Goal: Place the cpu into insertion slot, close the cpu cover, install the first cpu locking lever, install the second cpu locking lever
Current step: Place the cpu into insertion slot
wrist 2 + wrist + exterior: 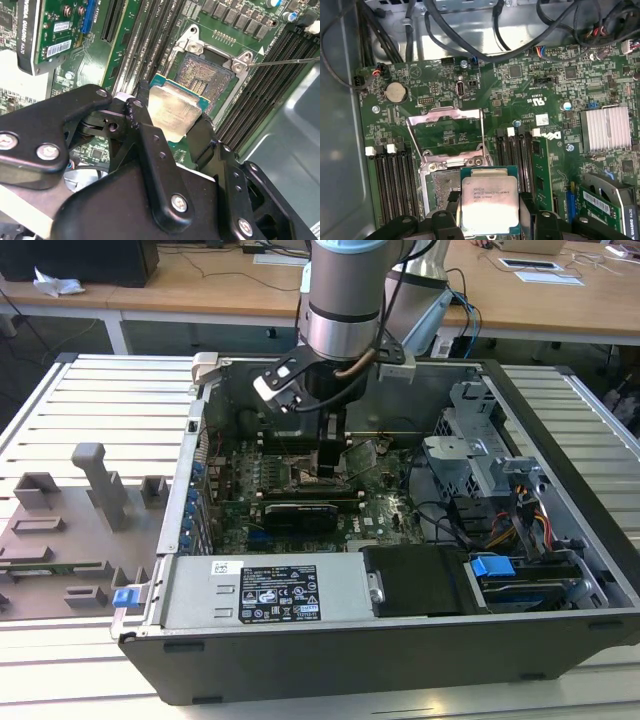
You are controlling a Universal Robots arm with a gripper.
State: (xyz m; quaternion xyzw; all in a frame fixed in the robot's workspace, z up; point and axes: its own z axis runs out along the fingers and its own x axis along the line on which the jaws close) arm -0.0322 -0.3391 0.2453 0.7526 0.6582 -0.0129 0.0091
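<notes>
Cpu [488,206] sits pinched in the claw [172,122], with one black finger [140,112] pressed on each of two opposite edges and its silvery lid facing the cameras in both wrist views. It hangs over one edge of the insertion slot [441,192] and covers part of it. Most of the dark contact field lies bare beside the chip; whether chip and slot touch I cannot tell. The cpu cover [445,116] stands swung up off the slot on its hinge, leaving the socket's frame uncovered. A thin locking lever [282,61] juts out free past one corner of the frame. Rows of long memory slots [395,180] run close along both sides of the socket, with only narrow strips of board between.

In the exterior view the arm stands upright over the open computer case [350,660], the claw toward eleven o'clock of the case's middle. A long black card [300,515] lies just at six o'clock of the claw. The drive cage [480,455] is well apart at three o'clock, and the case's back wall [250,390] is near at twelve. At nine o'clock of the case a grey fixture plate [60,530] rests on the slatted bench [110,390]
</notes>
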